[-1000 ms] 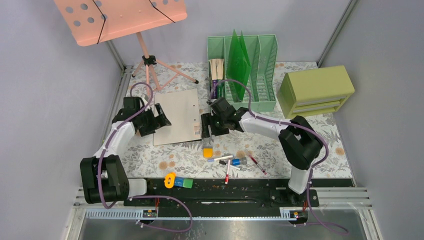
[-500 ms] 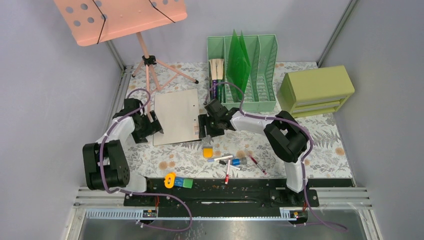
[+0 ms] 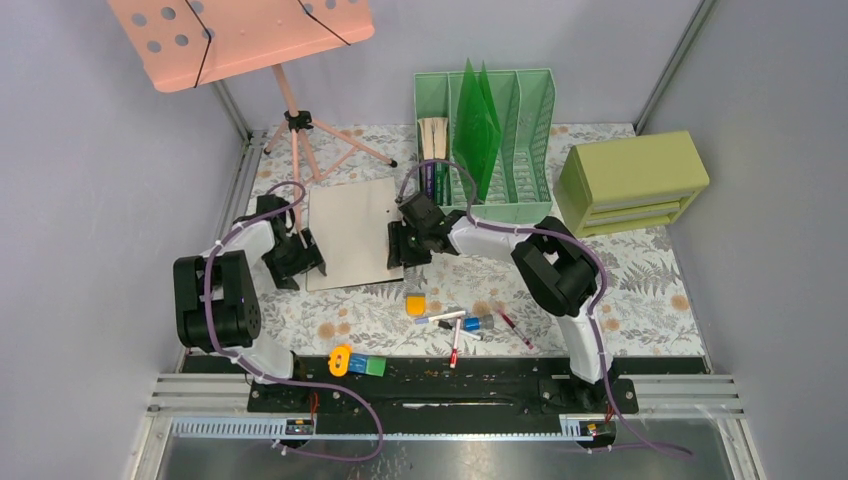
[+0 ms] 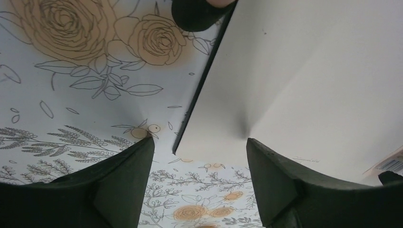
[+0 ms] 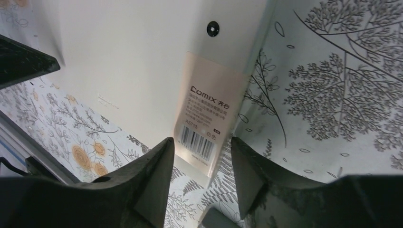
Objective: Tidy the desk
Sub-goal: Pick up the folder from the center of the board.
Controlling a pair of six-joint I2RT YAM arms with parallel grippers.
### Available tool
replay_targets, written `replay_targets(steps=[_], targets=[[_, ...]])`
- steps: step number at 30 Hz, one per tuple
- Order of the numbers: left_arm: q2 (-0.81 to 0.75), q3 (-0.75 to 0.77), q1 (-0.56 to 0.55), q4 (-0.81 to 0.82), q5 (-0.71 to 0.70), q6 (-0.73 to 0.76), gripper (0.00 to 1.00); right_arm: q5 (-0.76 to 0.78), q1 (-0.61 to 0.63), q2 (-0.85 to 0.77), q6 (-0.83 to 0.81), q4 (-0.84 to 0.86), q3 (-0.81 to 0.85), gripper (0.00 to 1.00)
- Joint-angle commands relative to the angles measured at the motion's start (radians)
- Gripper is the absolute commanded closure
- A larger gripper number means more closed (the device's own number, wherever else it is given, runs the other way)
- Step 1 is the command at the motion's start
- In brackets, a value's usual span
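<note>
Left arm folded tight at the elbow, left gripper (image 4: 199, 147) low, jaws apart astride a corner edge of the white folder (image 3: 350, 232). Right arm stretched leftward, right gripper (image 5: 202, 142) apart astride the folder's labelled edge. Directly beneath both, the desk (image 3: 640, 290).

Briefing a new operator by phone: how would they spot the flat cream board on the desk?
On the floral desk, look between the feet of the pink music stand and the green file rack. The cream board lies flat there; unlike the small coloured items nearer the front, it is large, plain and has a barcode label at one edge.
</note>
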Motion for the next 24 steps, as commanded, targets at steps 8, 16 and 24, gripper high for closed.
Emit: replay_targets(steps=[8,16,24], targets=[[0.038,0.026,-0.081,0.003,0.102,0.029,0.44,-0.141,0.013,0.015,0.016,0.006,0.042,0.63],[-0.043,-0.022,-0.109,0.02,0.156,0.026,0.51,-0.212,0.014,-0.121,-0.003,0.005,-0.033,0.68],[-0.181,-0.079,-0.117,-0.023,0.25,0.009,0.54,-0.31,0.021,-0.24,0.061,0.05,-0.128,0.69]])
